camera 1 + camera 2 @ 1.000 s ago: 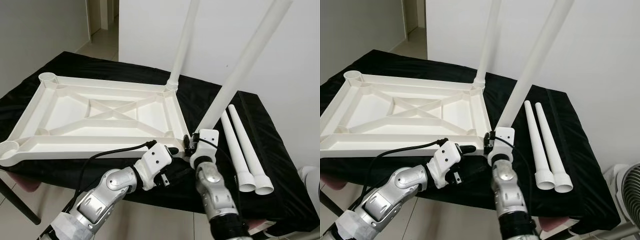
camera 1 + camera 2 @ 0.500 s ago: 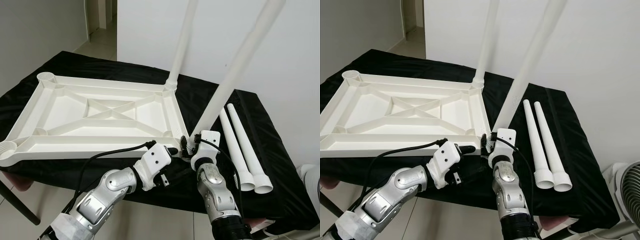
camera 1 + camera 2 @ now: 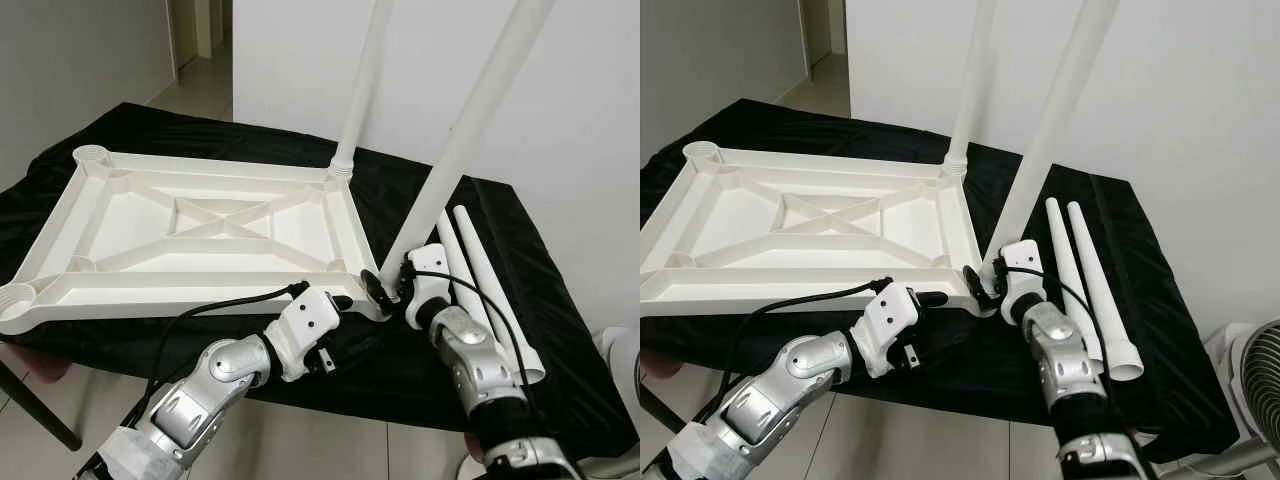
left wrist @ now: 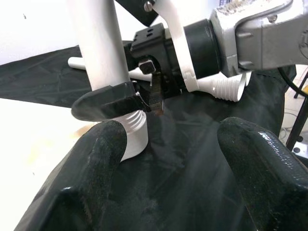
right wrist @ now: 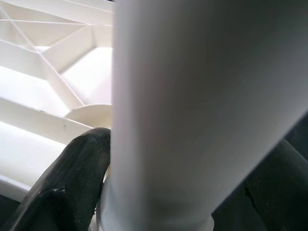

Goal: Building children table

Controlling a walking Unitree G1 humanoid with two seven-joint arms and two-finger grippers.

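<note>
A white children's table top lies upside down on a black cloth. One white leg stands in its far right corner socket. A second leg rises, leaning right, from the near right corner. My right gripper is open around that second leg just above its threaded base, and its fingers are on either side of the tube. Just left of that corner, at the top's near edge, my left gripper is open, with the leg's base ahead of it. Two loose legs lie on the cloth to the right.
The cloth-covered stand ends close in front of me and at the right. A fan stands on the floor at the lower right. A white wall is behind, with a doorway at the back left. A dark stand leg slants at the lower left.
My right forearm has swung out to the right while its gripper stayed around the near leg's base. The leg now stands a little more upright. My left arm has hardly moved.
</note>
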